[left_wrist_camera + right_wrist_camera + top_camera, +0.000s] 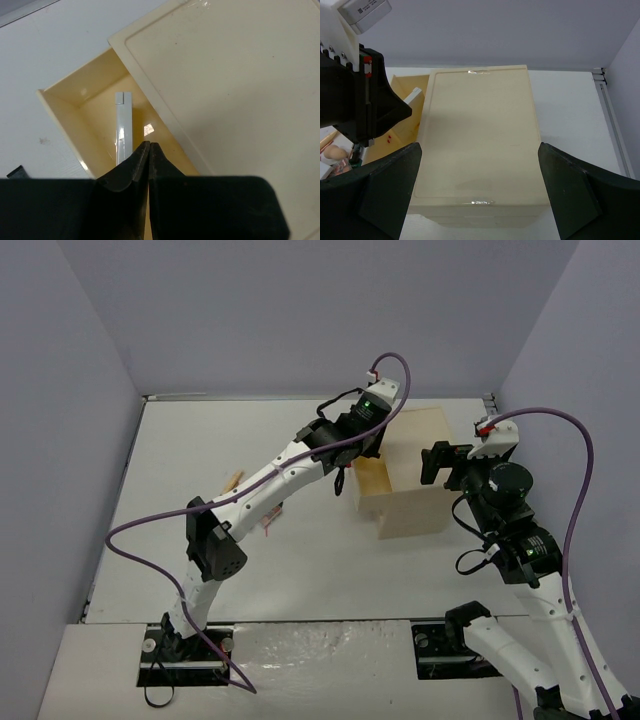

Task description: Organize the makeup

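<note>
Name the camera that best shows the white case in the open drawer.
Left wrist: the slim white flat case shows most of its length inside the open beige drawer. Right wrist catches only a corner beside the left arm; top external doesn't show it.

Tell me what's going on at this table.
The left pincer is shut just above the pulled-out drawer of the beige box. A thin white case stands on edge in that drawer; whether the pincer grips it is unclear. The right pincer is open, its fingers spread above the box. A few other makeup pieces lie on the table beside the drawer.
</note>
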Robot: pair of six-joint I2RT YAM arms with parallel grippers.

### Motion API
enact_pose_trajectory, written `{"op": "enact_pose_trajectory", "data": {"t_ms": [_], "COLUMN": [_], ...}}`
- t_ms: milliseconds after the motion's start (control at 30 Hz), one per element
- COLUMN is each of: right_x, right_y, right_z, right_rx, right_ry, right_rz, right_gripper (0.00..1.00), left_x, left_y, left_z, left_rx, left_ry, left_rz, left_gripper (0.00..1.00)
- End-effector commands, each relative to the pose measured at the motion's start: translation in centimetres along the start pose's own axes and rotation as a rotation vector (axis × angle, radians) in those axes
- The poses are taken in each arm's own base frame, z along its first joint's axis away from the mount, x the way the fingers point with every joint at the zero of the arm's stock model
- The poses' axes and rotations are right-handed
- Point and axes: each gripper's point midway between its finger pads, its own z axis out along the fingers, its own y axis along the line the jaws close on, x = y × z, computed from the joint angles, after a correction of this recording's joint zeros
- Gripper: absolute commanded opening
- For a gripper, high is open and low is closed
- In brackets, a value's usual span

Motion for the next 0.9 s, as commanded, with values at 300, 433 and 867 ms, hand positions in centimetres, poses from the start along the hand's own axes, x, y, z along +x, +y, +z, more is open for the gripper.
{"op": "enact_pose_trajectory", "data": {"t_ms": [300, 433, 867], "right_x": [-1.8, -1.9, -1.8], "right_y": [0.2, 0.2, 0.3], "right_z": [0.2, 0.2, 0.3], "right_rx": [-0.003, -0.002, -0.004], "right_ry": [-0.068, -0.071, -0.066], "right_rz": [0.003, 0.003, -0.001], "right_gripper": [1.0, 1.0, 1.0], "left_x": [-3.3, -3.5, -6.2], "left_y": [2.1, 3.2, 4.2], "left_z": [-1.8, -1.8, -2.3], "left_rx": [-0.09, -0.151, -0.176], "left_ry": [-0.081, -0.096, -0.173], "left_rz": [-0.053, -0.053, -0.079], "left_gripper": [0.0, 0.0, 0.02]}}
